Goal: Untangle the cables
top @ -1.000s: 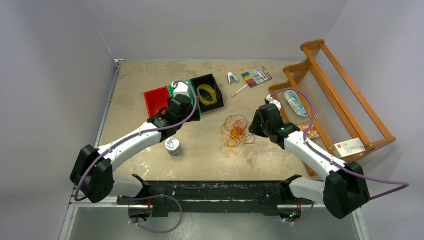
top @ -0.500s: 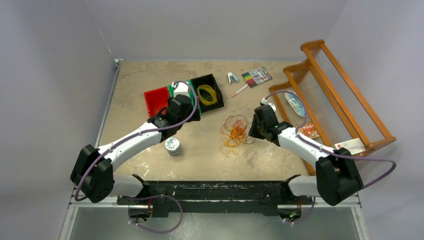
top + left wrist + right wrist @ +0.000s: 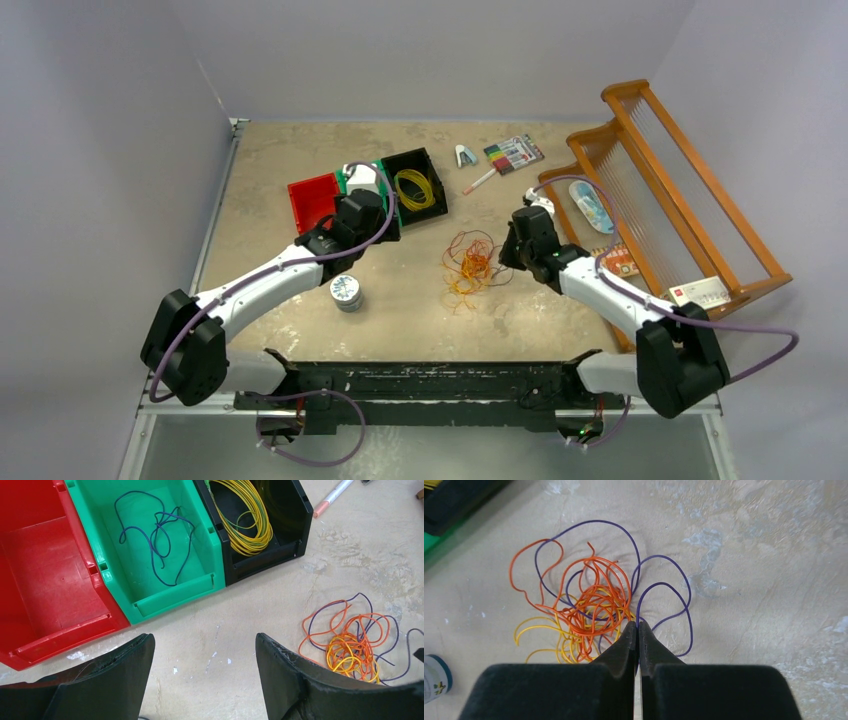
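A tangle of orange, yellow and purple cables [image 3: 469, 263] lies on the table's middle right, also seen in the right wrist view [image 3: 594, 600]. My right gripper [image 3: 637, 624] sits at the tangle's right edge, shut on a purple cable [image 3: 638, 615] that runs into its tips. Its place in the top view is beside the tangle [image 3: 503, 262]. My left gripper [image 3: 204, 639] hangs open over bare table in front of the bins, holding nothing. A dark blue cable [image 3: 155, 535] lies in the green bin [image 3: 210, 540]. A yellow cable coil [image 3: 247, 520] lies in the black bin [image 3: 295, 515].
A red bin [image 3: 313, 200] stands left of the green one. A small round jar [image 3: 346, 292] sits near the left arm. A wooden rack [image 3: 660, 190] fills the right side. A marker pack [image 3: 515, 153] and a pen [image 3: 480, 181] lie at the back.
My right gripper has closed from half open to shut on the purple cable at the tangle's edge. The left arm has not moved.
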Controlling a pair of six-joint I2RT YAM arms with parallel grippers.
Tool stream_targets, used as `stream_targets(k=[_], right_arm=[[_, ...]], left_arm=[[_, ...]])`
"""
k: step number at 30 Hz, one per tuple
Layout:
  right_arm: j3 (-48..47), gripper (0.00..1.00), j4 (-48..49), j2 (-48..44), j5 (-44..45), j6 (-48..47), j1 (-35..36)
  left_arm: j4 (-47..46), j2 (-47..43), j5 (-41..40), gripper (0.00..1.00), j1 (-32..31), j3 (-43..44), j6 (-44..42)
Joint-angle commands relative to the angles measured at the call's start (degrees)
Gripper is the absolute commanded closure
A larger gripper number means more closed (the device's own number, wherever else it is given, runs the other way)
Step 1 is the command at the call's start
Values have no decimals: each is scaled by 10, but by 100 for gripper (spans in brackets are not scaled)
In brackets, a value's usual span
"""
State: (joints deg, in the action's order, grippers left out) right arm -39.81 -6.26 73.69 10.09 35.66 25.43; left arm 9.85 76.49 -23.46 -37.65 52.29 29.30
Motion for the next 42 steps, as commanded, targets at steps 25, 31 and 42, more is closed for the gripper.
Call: stream_targets(k=[25, 31, 42], right_arm=[[-85, 100, 37, -194, 26, -169, -2], [-96, 100, 46, -207, 15, -193, -1], [-119, 100, 73, -243, -24, -212, -1]], left_arm=[[-121, -63, 31, 16, -1, -16, -15], [-158, -70, 61, 16, -1, -27, -25], [-311, -81, 119, 14, -2, -77, -32]])
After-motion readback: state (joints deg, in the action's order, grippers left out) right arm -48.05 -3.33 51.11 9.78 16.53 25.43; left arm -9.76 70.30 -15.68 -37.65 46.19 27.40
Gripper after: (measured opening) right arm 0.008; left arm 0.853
